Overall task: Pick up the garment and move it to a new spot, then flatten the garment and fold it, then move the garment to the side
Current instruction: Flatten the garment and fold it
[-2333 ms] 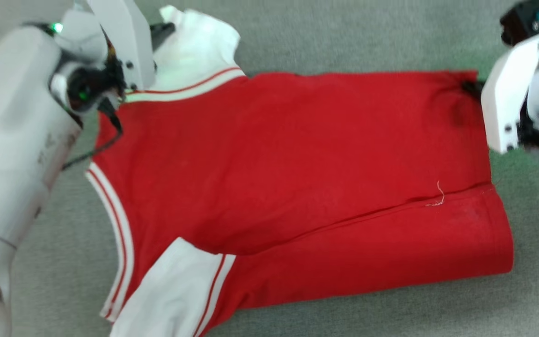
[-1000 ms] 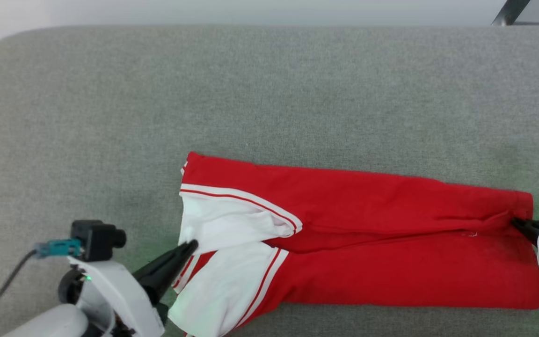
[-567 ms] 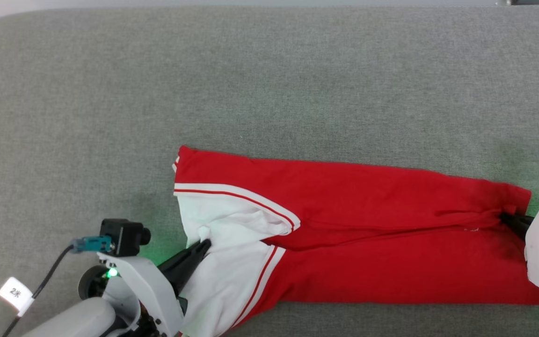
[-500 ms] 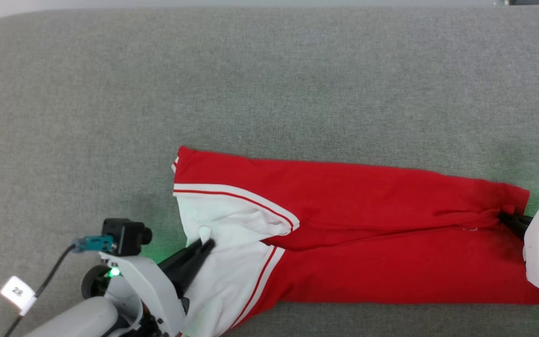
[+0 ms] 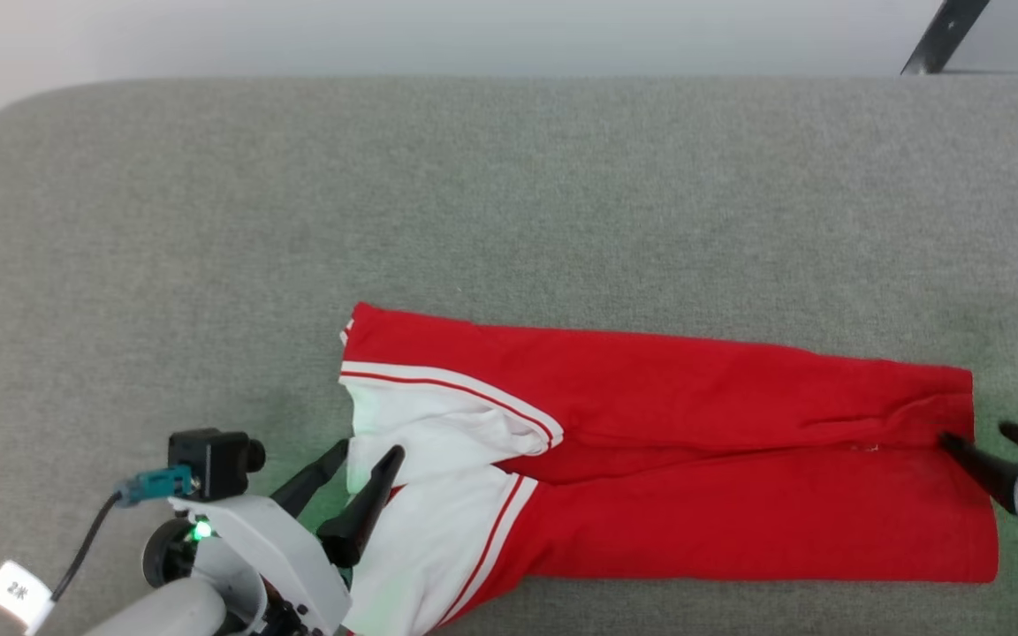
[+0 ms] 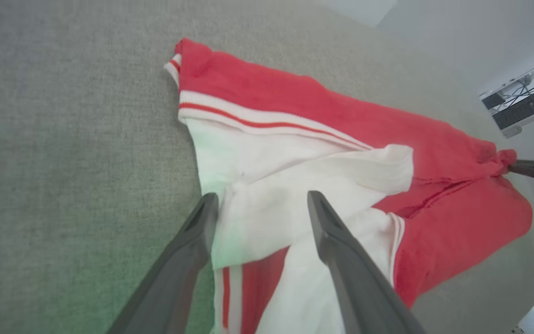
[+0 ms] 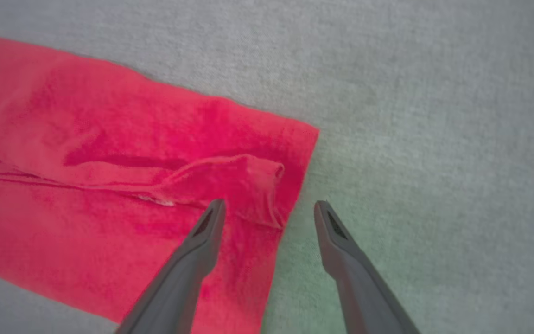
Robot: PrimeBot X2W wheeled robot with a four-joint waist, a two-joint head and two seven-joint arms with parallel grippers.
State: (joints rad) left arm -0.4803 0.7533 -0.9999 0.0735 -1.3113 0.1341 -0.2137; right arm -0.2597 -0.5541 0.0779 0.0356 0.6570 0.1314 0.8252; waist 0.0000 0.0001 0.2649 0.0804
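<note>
**Desk:** Where does the garment [image 5: 695, 495] lie?

**Photographer:** Folded lengthwise into a long red band, it stretches across the near half of the grey padded surface [image 5: 509, 177]. Its white sleeves [image 5: 438, 424] are at the robot's left end and its hem [image 5: 979, 503] at the right.

**Desk:** And the claws?

**Photographer:** Both are spread wide and empty. The left gripper [image 5: 366, 449] straddles a sleeve's edge, one finger over white cloth, the other over bare grey. The right gripper [image 5: 977, 435] sits at the hem, one finger above red cloth, the other just off it.

**Desk:** How will it handle?

**Photographer:** Light, soft and limp, by the look of it. It is thin jersey knit that would sag between two holds and shed a loose layer if pinched shallow. A small pucker [image 7: 257, 174] rises at the hem, suggesting how easily it bunches.

**Desk:** Where to grip?

**Photographer:** Probably at the two ends, biting through every layer. That means near the striped trim [image 5: 447, 382] on the left and the doubled hem on the right, with both lifted together so the fold keeps.
</note>
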